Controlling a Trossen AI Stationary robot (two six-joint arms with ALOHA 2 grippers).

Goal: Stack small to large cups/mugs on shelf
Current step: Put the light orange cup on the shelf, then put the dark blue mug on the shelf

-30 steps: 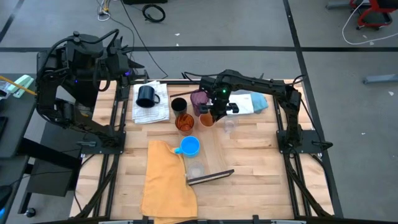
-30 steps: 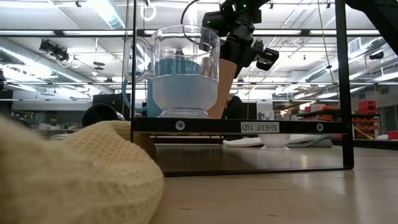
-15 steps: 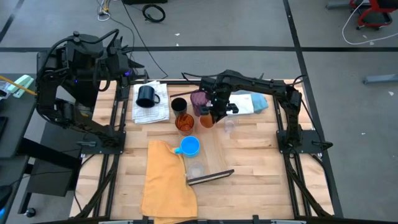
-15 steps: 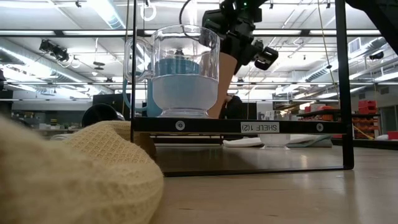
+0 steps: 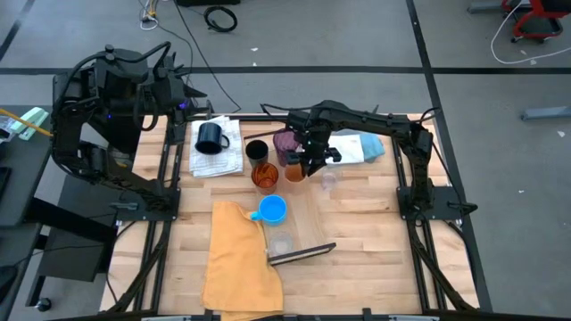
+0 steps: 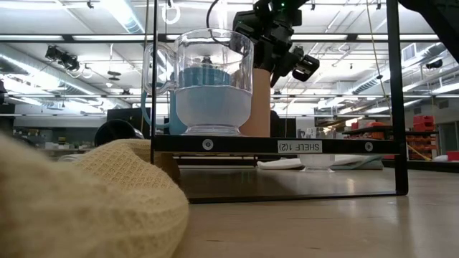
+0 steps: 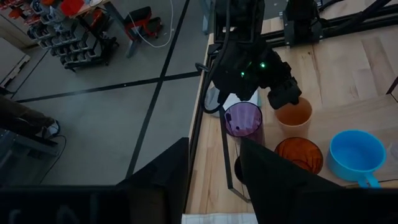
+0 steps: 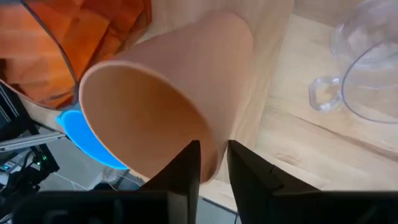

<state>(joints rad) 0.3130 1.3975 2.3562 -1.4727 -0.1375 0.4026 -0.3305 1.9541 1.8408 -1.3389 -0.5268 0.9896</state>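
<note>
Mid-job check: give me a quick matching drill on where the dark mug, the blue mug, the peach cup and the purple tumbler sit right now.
Things:
1. dark mug
2. blue mug
3. peach cup
4. purple tumbler

Places:
A. on the shelf, beside the yellow cloth
B. at the right gripper, upright
C. on the folded white cloth
D. next to the peach cup, under the right arm's wrist

Pairs: 1-C, 2-A, 3-B, 4-D

Overhead looks straight down; low camera (table-level) faces across.
</note>
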